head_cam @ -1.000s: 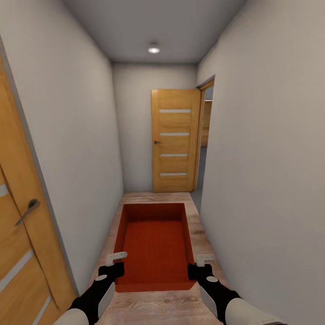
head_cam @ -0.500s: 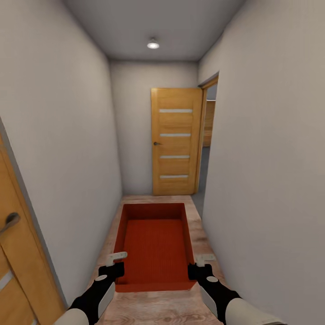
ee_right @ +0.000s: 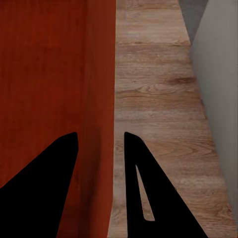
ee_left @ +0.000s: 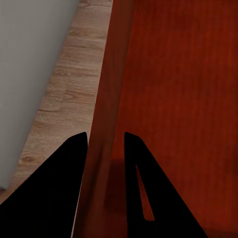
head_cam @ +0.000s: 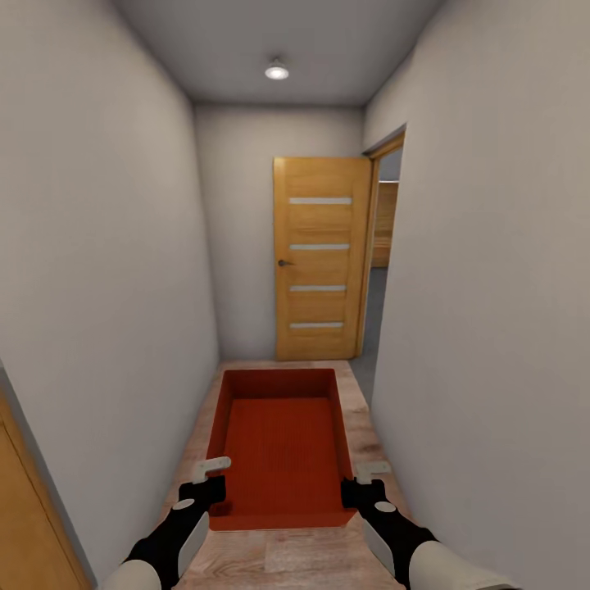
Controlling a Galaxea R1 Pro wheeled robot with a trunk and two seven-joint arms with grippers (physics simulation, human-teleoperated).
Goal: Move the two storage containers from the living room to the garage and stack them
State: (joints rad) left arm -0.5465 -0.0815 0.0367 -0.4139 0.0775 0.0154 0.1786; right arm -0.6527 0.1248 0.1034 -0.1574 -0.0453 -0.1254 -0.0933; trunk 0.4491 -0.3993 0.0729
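Head view: storage container (head_cam: pixel 283 442), judged rigid and light, carried by its 2 side walls; left end effector (head_cam: pixel 211 478) and right end effector (head_cam: pixel 360 482) each pinch 1 wall.

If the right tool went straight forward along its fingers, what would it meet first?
Nothing new at first: the right tool already straddles the container wall, so it would slide along that wall. Beyond lie wood floor and, probably, the far door.
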